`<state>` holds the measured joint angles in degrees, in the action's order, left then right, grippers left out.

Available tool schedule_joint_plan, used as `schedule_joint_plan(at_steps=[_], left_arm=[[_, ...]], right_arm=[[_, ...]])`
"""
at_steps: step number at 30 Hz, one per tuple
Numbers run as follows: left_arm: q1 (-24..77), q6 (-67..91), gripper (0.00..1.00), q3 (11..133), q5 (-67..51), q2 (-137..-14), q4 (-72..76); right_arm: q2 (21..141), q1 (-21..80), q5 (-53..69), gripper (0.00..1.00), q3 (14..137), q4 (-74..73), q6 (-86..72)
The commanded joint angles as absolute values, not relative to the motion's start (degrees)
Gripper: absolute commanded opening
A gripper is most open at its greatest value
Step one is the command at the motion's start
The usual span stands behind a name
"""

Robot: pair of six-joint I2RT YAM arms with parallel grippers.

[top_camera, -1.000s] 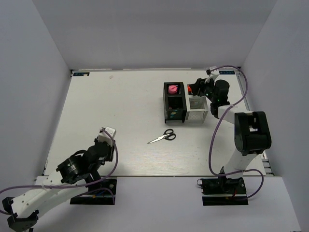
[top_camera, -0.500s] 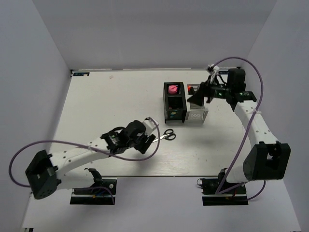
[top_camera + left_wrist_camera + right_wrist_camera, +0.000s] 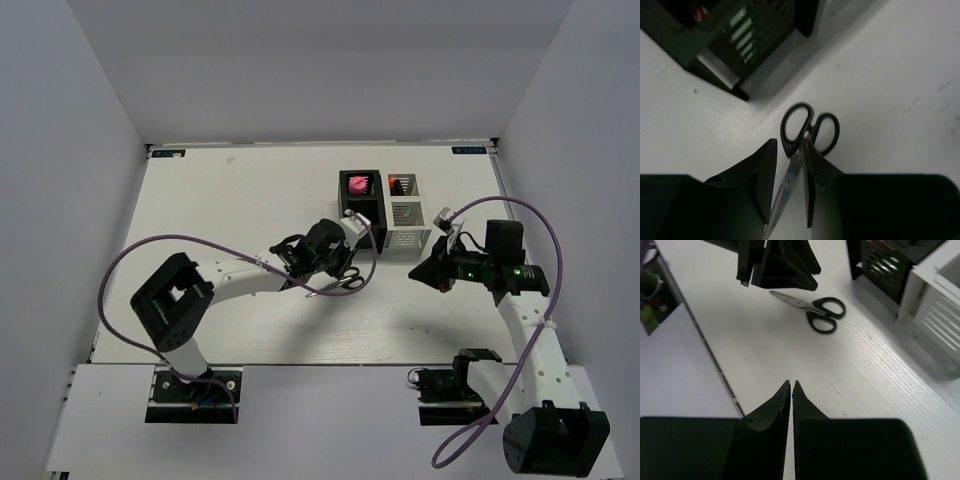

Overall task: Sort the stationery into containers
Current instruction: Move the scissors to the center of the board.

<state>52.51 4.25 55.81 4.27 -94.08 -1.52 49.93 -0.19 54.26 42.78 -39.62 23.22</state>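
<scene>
Walls (image 3: 300, 70) box my workspace in on 3 sides, plain pale panels, and the white table (image 3: 220, 200) fills the floor between them, with a faint grain showing in the wrist cams.

Both arms are out over it. The left gripper (image 3: 789, 146) is still above the scissors (image 3: 810, 307), jaws partway apart and not yet around the blade. On the left wrist cam I can see a sliver of table between 1 finger and the blade, so I wouldn't call that a clamp. The right gripper (image 3: 791, 385) hangs over bare table to the right of the scissors, jaws pinched to a hairline slit with nothing between them.

The 2 organizers stand side by side toward the far right of the table, the black organizer (image 3: 362, 215) on the left and the white organizer (image 3: 408, 225) on the right.

Scissors lie flat just in front of the black one, handles to the right and blade tip to the left in the top view.

Smallest bit: a pink piece (image 3: 357, 184) sits in the black organizer's far compartment. Something red and dark shows in the white one's far compartment, too small for me to tell what.
</scene>
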Motion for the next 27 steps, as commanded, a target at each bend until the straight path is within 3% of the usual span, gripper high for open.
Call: schedule_joint_plan(at_steps=[1, 6, 11, 27], left_arm=[[51.24, 5.98, 0.37, 61.95, 2.11, -96.94, 3.52], [50.28, 6.24, 0.36, 66.97, 1.15, -104.67, 1.23], [49.75, 6.41, 0.26, 68.03, 0.09, -107.14, 0.18], [48.96, 6.59, 0.23, 64.08, -4.48, -106.35, -1.67]], right_arm=[[52.11, -0.44, 47.56, 0.07, 44.21, -35.60, 24.08], [52.21, -0.61, 44.49, 0.08, 43.33, -35.24, 25.66], [52.82, -0.79, 43.50, 0.09, 43.50, -35.86, 26.19], [53.88, -1.14, 43.59, 0.12, 44.65, -37.00, 25.84]])
